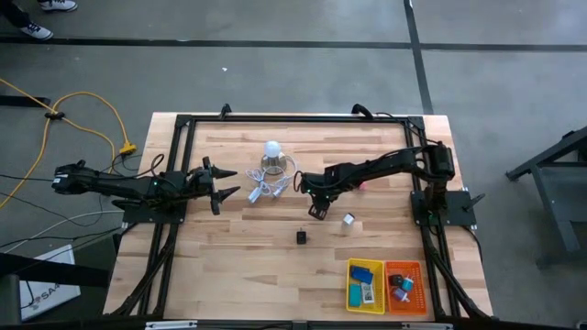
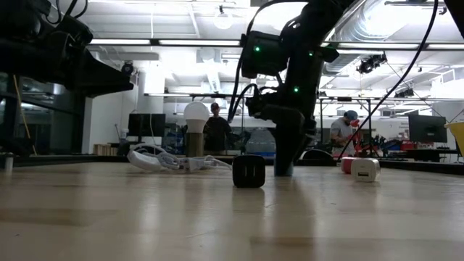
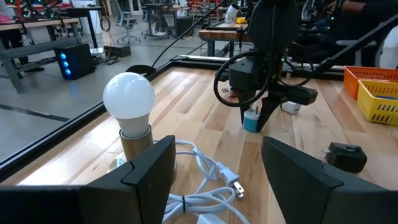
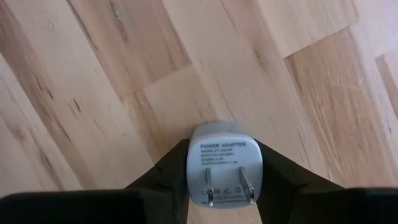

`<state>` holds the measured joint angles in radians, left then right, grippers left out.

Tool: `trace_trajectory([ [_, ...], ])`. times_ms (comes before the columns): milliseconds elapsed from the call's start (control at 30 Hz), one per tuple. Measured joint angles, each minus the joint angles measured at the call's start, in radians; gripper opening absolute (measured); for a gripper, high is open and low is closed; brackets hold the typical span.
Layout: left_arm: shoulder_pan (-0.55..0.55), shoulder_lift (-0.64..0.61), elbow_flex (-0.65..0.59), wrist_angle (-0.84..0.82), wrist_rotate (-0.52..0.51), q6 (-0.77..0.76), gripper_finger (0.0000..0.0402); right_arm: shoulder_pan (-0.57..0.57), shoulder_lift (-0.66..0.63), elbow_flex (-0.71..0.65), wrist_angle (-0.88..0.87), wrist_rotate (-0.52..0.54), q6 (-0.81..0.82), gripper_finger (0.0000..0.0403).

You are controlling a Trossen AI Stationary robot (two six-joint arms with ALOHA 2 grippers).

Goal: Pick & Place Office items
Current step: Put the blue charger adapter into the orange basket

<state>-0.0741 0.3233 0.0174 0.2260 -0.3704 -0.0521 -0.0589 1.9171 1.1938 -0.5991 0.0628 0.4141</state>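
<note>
My right gripper (image 1: 316,209) points down at the table's middle, shut on a small white power adapter (image 4: 224,171) with a blue lower end (image 3: 251,120). A black cube plug (image 1: 302,236) and a white cube (image 1: 348,220) rest flat on the wood close by, and a pink piece (image 1: 359,184) lies beyond the right arm. My left gripper (image 1: 225,183) hovers open near the table's left side, short of the white bulb (image 3: 129,96) and its looped white cord (image 3: 202,180). My right gripper pinches the power adapter between its two fingers, one finger (image 4: 168,174) on each flat side. It comes from above, pointing down. The adapter's pronged face (image 4: 225,190) looks up at the wrist camera. Its blue end (image 3: 251,127) is down at the table top.
A yellow mesh tray (image 1: 351,286) and an orange mesh tray (image 1: 420,286) sit at the near right corner, both holding small items. A black frame (image 1: 183,124) runs around the table. People stand in the room beyond the far edge.
</note>
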Motion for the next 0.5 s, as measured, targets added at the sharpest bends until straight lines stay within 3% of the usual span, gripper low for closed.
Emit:
trace_trajectory([
  [500, 0.0, 0.0, 0.0, 0.0, 0.0, 0.0, 0.023, 0.038, -0.2, -0.001, -0.077, -0.008, -0.059, 0.0121],
])
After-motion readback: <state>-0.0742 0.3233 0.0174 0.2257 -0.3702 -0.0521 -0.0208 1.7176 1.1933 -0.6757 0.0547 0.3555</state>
